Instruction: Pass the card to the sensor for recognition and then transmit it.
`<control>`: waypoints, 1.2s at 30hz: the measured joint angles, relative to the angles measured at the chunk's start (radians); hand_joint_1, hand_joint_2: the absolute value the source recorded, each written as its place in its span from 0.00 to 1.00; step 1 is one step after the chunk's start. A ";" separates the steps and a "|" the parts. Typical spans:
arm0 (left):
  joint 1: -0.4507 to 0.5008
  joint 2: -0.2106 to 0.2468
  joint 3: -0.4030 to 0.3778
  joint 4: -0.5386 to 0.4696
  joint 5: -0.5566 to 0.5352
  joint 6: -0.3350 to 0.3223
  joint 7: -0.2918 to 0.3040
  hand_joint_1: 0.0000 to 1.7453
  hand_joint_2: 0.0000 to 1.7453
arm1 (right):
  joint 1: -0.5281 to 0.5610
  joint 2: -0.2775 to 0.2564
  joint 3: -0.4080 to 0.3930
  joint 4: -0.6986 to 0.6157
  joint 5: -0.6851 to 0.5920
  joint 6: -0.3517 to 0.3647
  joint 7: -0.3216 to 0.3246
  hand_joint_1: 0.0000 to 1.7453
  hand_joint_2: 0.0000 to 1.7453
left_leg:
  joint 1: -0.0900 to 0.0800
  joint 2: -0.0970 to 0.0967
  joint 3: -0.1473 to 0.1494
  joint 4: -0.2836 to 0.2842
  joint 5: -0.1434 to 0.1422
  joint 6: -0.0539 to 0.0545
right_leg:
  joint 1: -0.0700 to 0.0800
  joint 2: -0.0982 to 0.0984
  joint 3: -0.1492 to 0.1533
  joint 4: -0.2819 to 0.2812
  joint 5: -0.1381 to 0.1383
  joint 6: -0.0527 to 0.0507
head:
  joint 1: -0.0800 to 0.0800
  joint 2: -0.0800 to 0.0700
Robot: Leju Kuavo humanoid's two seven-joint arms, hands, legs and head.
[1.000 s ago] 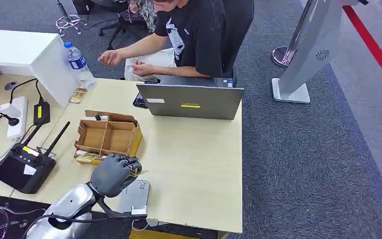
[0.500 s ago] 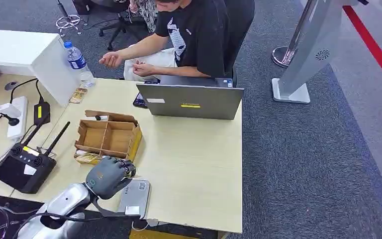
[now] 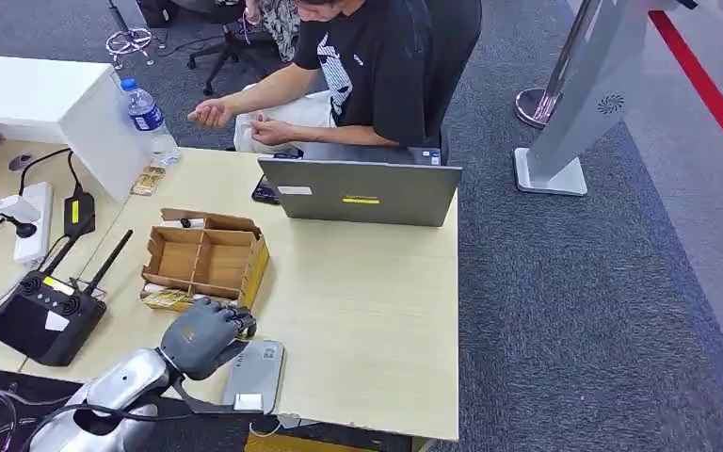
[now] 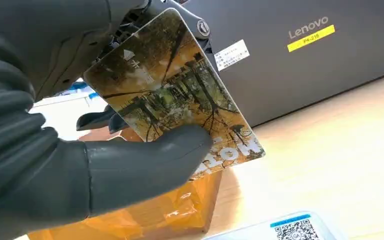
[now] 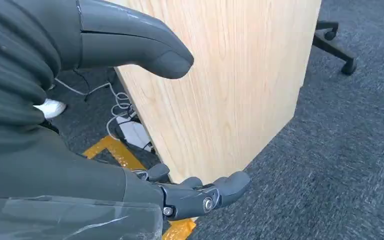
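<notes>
A card (image 4: 180, 105) printed with autumn trees is pinched by the left hand (image 3: 205, 334) between the thick grey thumb and the darker fingers (image 4: 130, 15); in the left wrist view it is seen tilted, held clear of the desk (image 3: 377, 301). In the head view this hand is placed at the lower left of the frame, just above the near-left edge of a flat grey sensor (image 3: 256, 372) that lies at the desk's front edge; a QR label is shown on the sensor's top in the left wrist view. Just beyond the hand, toward the middle left of the frame, an open cardboard box (image 3: 205, 259) with dividers is set on the desk, its side wrapped in orange tape. The right hand (image 5: 130, 150) is seen in the right wrist view hanging beside the desk's wooden side panel, its fingers spread apart and nothing grasped in them, above grey carpet. At the upper centre of the head view an open grey laptop (image 3: 362, 193) is stood on the far side of the desk, and a seated person (image 3: 358, 66) in a dark shirt is found behind it. A black controller (image 3: 42, 315) and a water bottle (image 3: 146, 118) are placed at the left of the frame
</notes>
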 joint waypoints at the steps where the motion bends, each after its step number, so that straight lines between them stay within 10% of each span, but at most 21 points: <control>1: 0.000 0.000 0.000 0.000 0.000 0.000 0.000 1.00 1.00 | 0.000 0.000 0.000 0.000 0.000 0.000 0.000 0.00 1.00 | 0.000 0.000 0.000 0.000 0.000 0.000 | 0.000 0.000 0.000 0.000 0.000 0.000 | 0.000 0.000; 36: -0.036 0.050 -0.074 0.023 0.021 -0.097 0.029 1.00 1.00 | -0.002 0.000 0.000 0.000 0.001 -0.006 0.003 0.00 1.00 | 0.000 0.000 0.000 0.000 0.000 0.000 | 0.000 0.000 0.000 0.000 0.000 0.000 | 0.000 0.000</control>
